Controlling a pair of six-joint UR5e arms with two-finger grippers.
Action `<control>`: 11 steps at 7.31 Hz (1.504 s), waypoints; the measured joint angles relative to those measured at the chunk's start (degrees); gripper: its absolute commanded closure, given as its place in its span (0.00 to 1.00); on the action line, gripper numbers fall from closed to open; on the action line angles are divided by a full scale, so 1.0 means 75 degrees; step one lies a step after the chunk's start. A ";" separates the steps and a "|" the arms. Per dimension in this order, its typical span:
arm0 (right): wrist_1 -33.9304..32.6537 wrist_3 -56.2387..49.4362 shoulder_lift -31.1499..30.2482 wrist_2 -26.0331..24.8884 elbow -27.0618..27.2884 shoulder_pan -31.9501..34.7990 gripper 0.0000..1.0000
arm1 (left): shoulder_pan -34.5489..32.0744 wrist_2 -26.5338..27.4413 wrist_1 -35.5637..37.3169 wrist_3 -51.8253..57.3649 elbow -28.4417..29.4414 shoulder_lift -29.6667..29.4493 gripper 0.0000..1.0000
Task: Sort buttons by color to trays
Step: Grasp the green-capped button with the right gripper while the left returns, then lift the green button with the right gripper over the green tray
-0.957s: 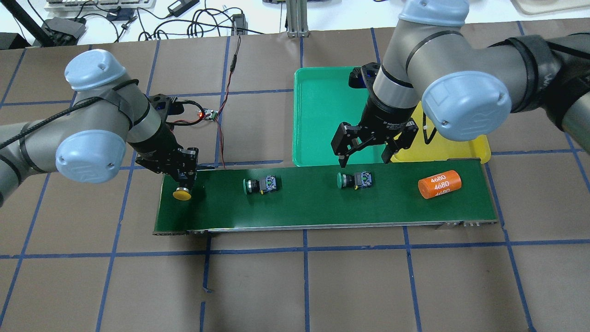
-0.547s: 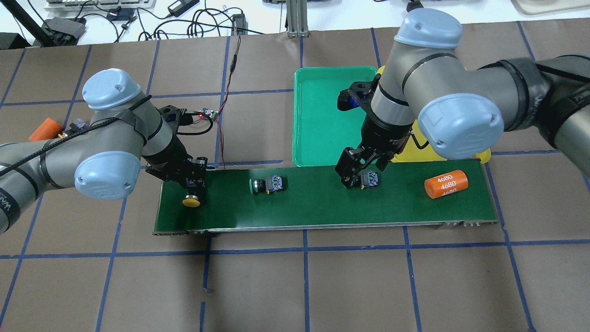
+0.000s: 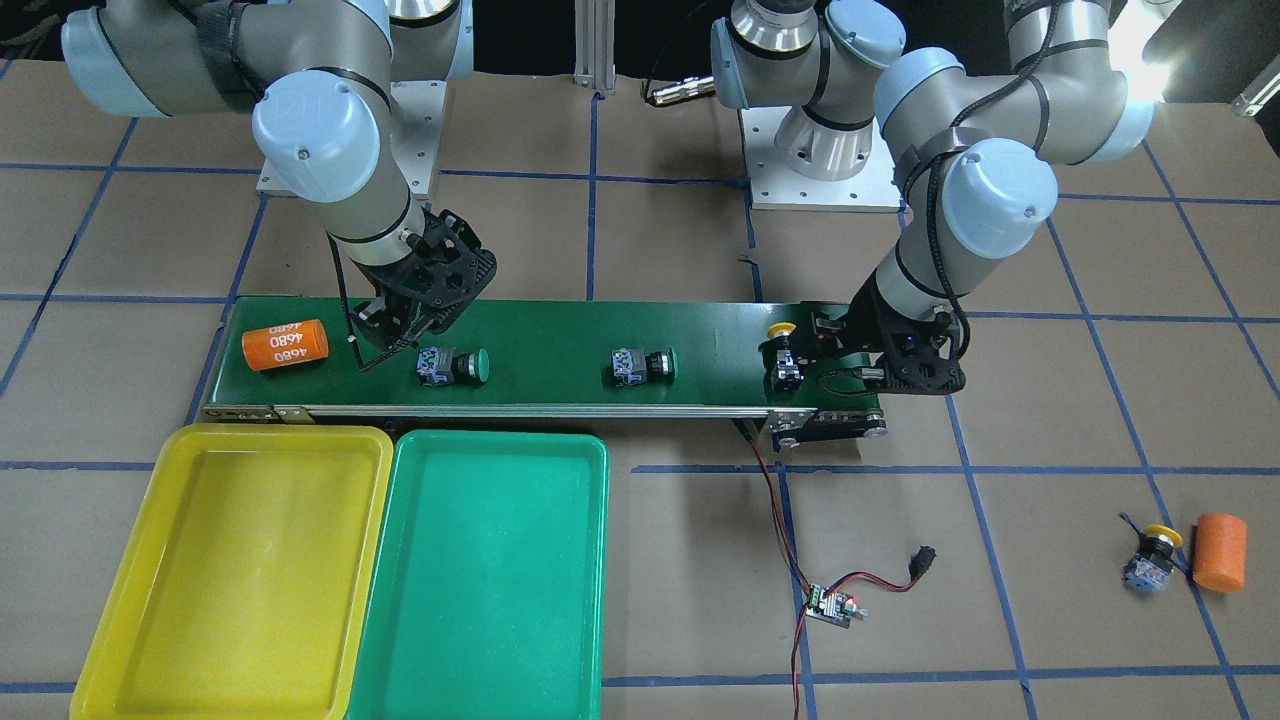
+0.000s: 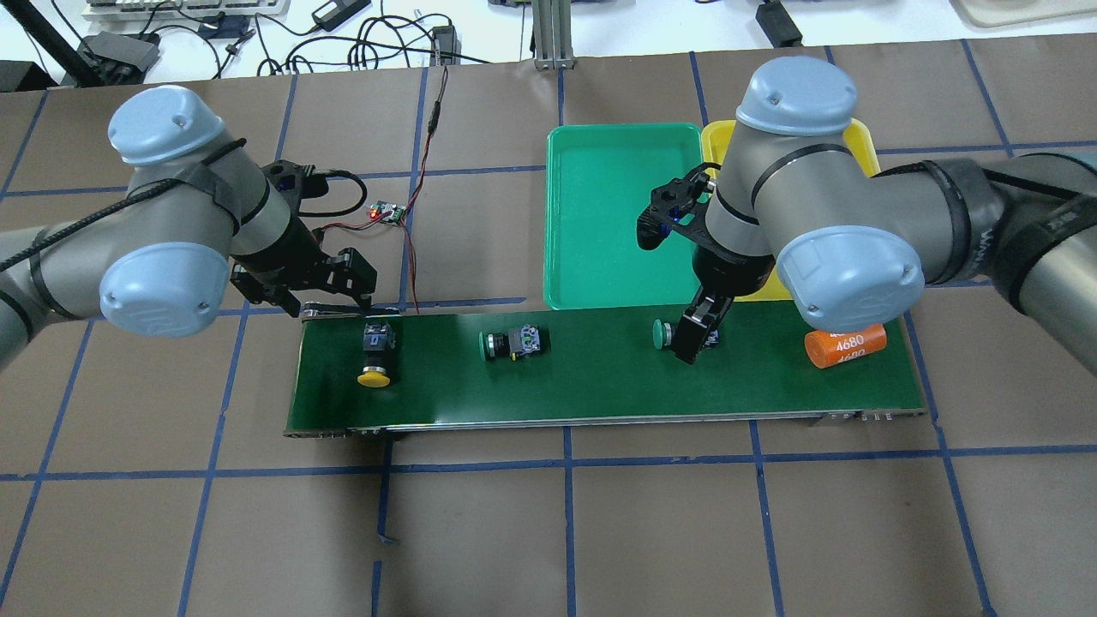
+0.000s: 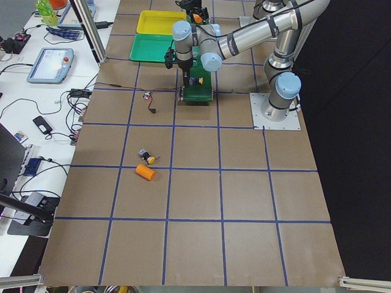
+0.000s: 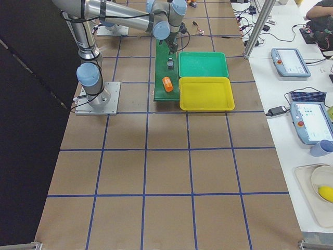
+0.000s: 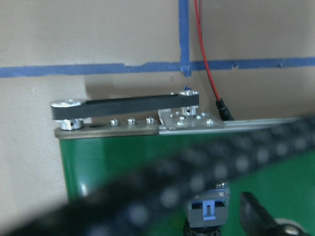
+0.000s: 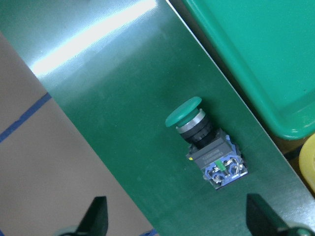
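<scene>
- release is the news on the left. the left tool (image 4: 330, 291), clamped a second ago on a yellow-capped button (image 4: 375, 351), has let go and still hovers close to it at the end of the conveyor belt (image 4: 600, 386). its fingers stand apart and hold nothing. the button lies free near the belt's left end, cap toward the robot.
- the right tool (image 4: 701, 331) has come down from its hover to a green-capped button (image 8: 204, 142). its wrist view shows the fingers spread wide, with the button lying untouched on the belt between and ahead of them, so there is no grasp yet.
- everything on the belt has drifted toward the trays' end, so the belt seems to be running. the right tool probably has little time to close.
- nothing is sorted so far. the yellow tray (image 3: 230, 580) and green tray (image 3: 480, 590) sit side by side just beyond the belt, and neither holds a button.
- a second green-capped button (image 4: 512, 343) rides mid-belt. a second yellow-capped button (image 3: 1153, 560) waits well off on the counter (image 4: 600, 531), beside a plain orange cylinder (image 3: 1220, 552).
- writing: "4680" is printed in white, repeated, on the orange cylinder (image 3: 285, 344) at the belt's right-hand end. no lettering on the buttons or trays can be made out.
</scene>
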 measured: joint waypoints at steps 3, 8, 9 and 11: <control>-0.0917 -0.2282 0.0019 -0.0045 0.0514 -0.0681 0.00 | 0.1349 0.0262 -0.0456 0.1710 0.1871 -0.1215 0.00; -0.1420 -0.5086 -0.0086 -0.0093 0.0989 -0.1486 0.00 | 0.3513 0.0628 -0.0187 0.6801 0.3977 -0.3235 0.00; -0.1698 -0.5157 -0.0272 -0.0100 0.1307 -0.1479 0.00 | 0.3793 0.0595 -0.0133 0.7347 0.4249 -0.3545 0.00; -0.2521 -0.5225 -0.0357 -0.0083 0.1700 -0.1457 0.05 | 0.4070 0.0553 -0.0085 0.8112 0.4671 -0.4029 0.00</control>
